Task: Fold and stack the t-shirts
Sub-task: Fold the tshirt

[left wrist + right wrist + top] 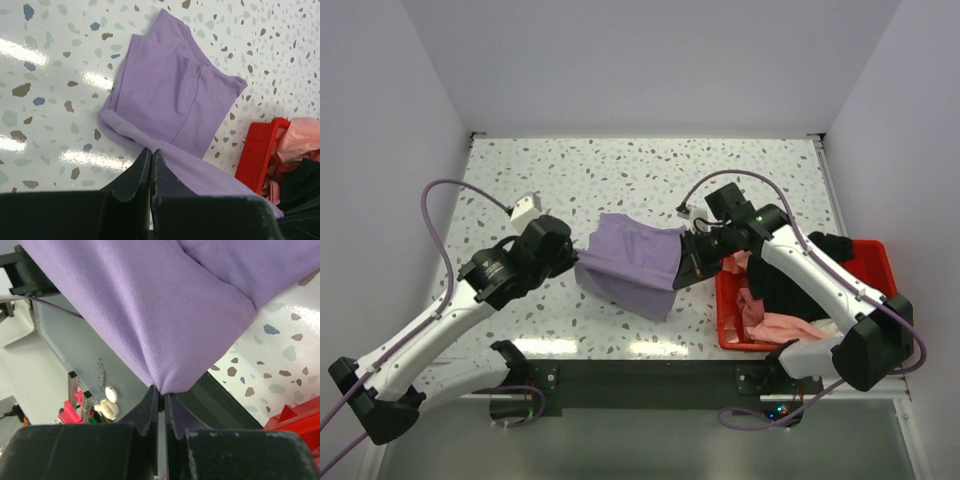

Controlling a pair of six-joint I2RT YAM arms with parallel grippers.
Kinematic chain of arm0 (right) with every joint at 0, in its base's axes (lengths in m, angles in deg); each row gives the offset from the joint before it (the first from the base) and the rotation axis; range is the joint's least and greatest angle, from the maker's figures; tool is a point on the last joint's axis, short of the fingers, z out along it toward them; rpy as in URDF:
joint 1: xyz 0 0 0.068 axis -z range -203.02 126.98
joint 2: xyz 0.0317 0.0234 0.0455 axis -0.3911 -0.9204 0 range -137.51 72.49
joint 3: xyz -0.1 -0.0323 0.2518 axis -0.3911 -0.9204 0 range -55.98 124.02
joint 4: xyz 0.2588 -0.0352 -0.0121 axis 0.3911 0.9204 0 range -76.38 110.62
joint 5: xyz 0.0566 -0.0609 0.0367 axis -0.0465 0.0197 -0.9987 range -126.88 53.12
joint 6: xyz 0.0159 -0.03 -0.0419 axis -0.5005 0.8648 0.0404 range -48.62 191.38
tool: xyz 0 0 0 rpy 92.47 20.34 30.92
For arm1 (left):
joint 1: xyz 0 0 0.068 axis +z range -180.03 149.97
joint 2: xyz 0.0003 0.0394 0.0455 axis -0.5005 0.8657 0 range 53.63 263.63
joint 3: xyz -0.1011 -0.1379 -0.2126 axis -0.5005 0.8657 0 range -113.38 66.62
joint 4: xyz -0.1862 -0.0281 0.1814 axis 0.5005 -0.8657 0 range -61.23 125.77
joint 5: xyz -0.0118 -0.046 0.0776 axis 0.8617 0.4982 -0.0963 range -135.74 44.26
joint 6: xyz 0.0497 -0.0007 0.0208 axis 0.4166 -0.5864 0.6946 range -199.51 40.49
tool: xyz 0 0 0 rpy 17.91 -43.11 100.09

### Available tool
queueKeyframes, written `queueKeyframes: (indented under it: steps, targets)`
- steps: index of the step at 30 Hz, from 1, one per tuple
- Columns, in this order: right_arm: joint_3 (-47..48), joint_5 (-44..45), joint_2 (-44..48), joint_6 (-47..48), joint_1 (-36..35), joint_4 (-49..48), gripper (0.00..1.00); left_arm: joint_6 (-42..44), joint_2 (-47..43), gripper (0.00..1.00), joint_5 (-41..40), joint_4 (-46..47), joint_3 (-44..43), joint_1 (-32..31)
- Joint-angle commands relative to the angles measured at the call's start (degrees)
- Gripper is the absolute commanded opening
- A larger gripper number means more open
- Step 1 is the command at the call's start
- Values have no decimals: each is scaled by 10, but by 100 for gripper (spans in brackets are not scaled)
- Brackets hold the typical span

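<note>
Pinching the purple shirt [635,262] from two sides, both grippers have their fingers pressed together on cloth. The left gripper [580,252] is closed on the shirt's left edge. In its wrist view the two dark fingers [142,165] meet with almost no gap. A thick rolled fold of the shirt [175,95] runs right up to their tips and on past them to the right. Beyond those fingertips the rest of the shirt lies spread on the speckled table [50,75], with one short sleeve reaching away from the gripper.

The right gripper [680,278] is clamped on the opposite edge. Seen from its wrist, the cloth [150,300] is gathered into a tight bunch exactly where the fingertips [150,407] come together, and from there it fans out upward and away. This side of the shirt is raised off the table, and the table's near edge shows below the hanging cloth.

Between the two grippers the shirt sags in a loose, half-doubled sheet.

Just to the right of the right gripper, under its forearm, sits the red bin [725,322]. A pink shirt [785,325] lies crumpled in it, with a black shirt [832,250] toward its far side. From the left gripper the bin lies ahead and to the right, past the purple cloth.
</note>
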Motion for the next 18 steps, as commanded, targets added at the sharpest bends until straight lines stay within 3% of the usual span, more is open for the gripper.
queueKeyframes:
  steps: [1, 6, 18]
  targets:
    - [37, -43, -21, 34, 28, 1, 0, 41, 24, 0, -62, 54, -44, 24]
    - [62, -36, -58, 53, 68, -12, 0, 113, 69, 0, 19, 155, -32, 119]
    - [89, -21, -173, 27, 133, -120, 0, 164, 244, 0, 76, 281, -84, 188]
